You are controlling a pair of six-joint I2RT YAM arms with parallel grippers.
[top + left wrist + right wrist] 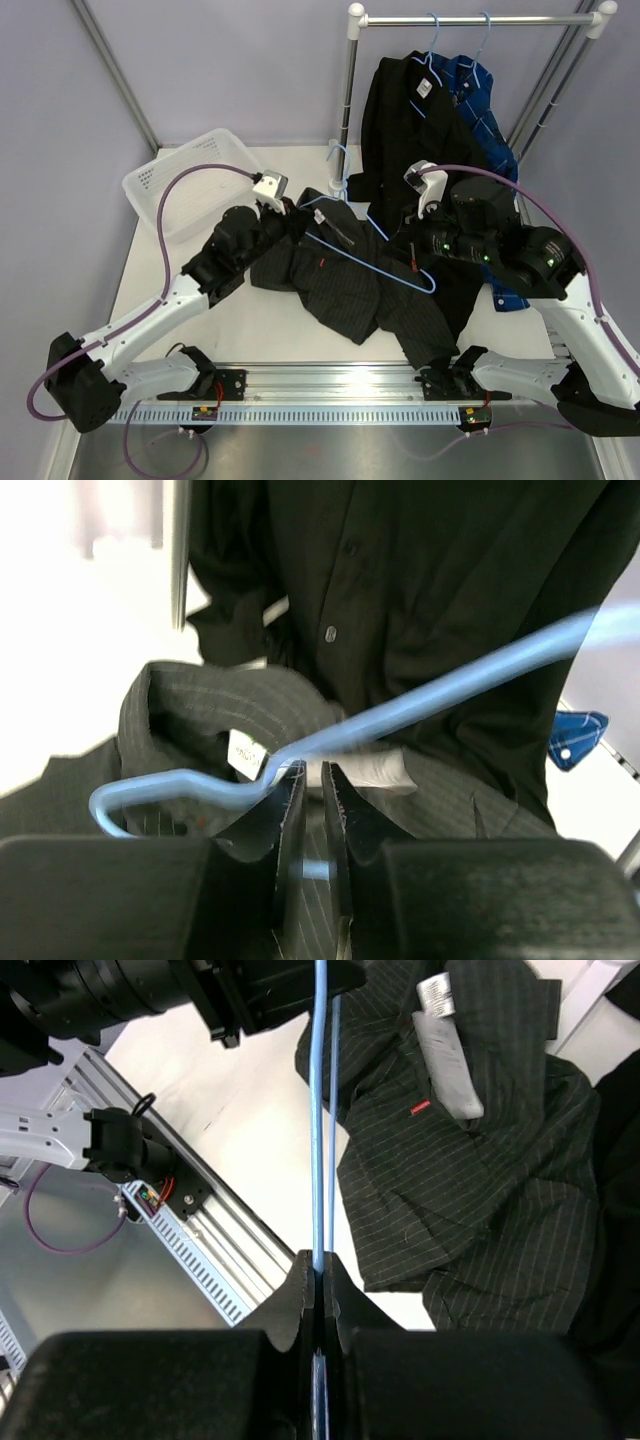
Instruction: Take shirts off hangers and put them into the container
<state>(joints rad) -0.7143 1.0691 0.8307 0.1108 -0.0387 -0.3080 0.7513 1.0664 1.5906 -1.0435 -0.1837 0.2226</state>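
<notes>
A dark charcoal pinstriped long-sleeved shirt [340, 290] lies crumpled on the white desk [270, 330], well apart from the shallow white perforated plastic basket [148, 183] at the far left. A thin light-blue wire hanger [320, 1110] is held above the shirt, clear of its collar.

The right gripper [318, 1260] is seen with its fingers pressed together on the hanger's wire. The left gripper [315, 770] sits at the hanger, its fingers nearly together with a narrow slit between them. Whether the wire is caught there cannot be told.

The step in hand is judged to be clearing away the empty hanger. No cloth should be pinched by the left fingers. The wire should then be held steady on the right while the hanger is taken away slowly, so that the collar is not snagged.

A black shirt [400, 110] and a blue checked shirt [490, 120] hang on the silver rail [470, 18] behind.
</notes>
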